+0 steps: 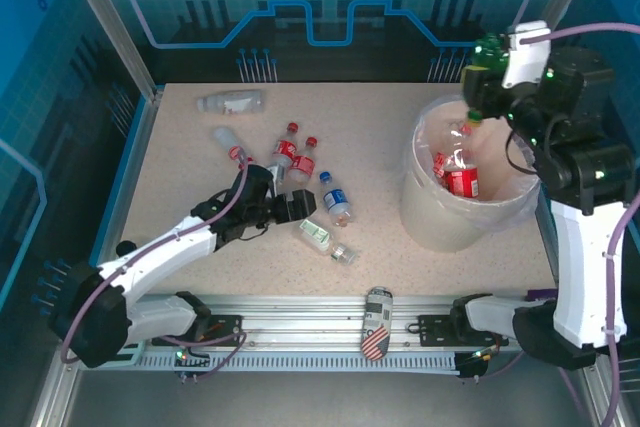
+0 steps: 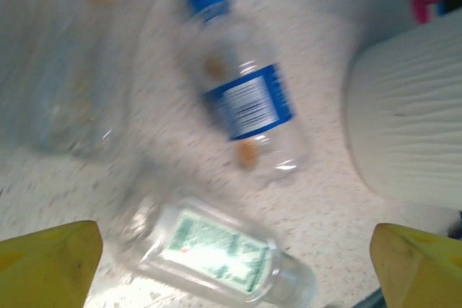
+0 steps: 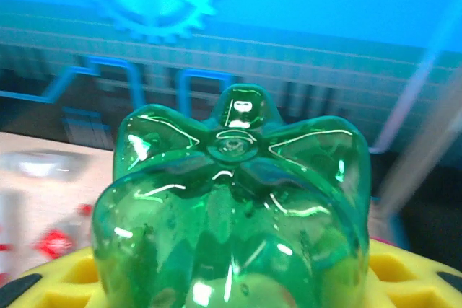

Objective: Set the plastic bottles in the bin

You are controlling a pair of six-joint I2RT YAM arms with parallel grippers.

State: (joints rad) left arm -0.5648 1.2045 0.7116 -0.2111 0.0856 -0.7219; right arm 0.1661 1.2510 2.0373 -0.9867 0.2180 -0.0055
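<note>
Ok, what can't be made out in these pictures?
Top view: contents of the round cream-beige plastic bin, partly hidden by its wall.
Left wrist view: clear bottles at upper left, smeared by motion blur.
Right wrist view: neck and cap of the green plastic bottle, cut off at the bottom edge.

The bin (image 1: 430,217) stood on the right side of the table (image 1: 180,167), with several bottles (image 1: 460,175) inside it. Above its far rim hung the right gripper (image 1: 487,75), the raised bottle (image 1: 487,47) between its fingers. Left of the bin, on the table, lay the farthest bottle (image 1: 232,102) near the back left corner, a second bottle (image 1: 226,138) just in front of it, a pair of bottles (image 1: 288,150) side by side toward the middle, the middle bottle (image 1: 337,199) nearer and to their right, and the nearest bottle (image 1: 322,235) just in front of that. The left gripper (image 1: 303,205) sat just left of those last two. The can (image 1: 377,324) lay on the rail (image 1: 290,312) at the near edge.
</note>
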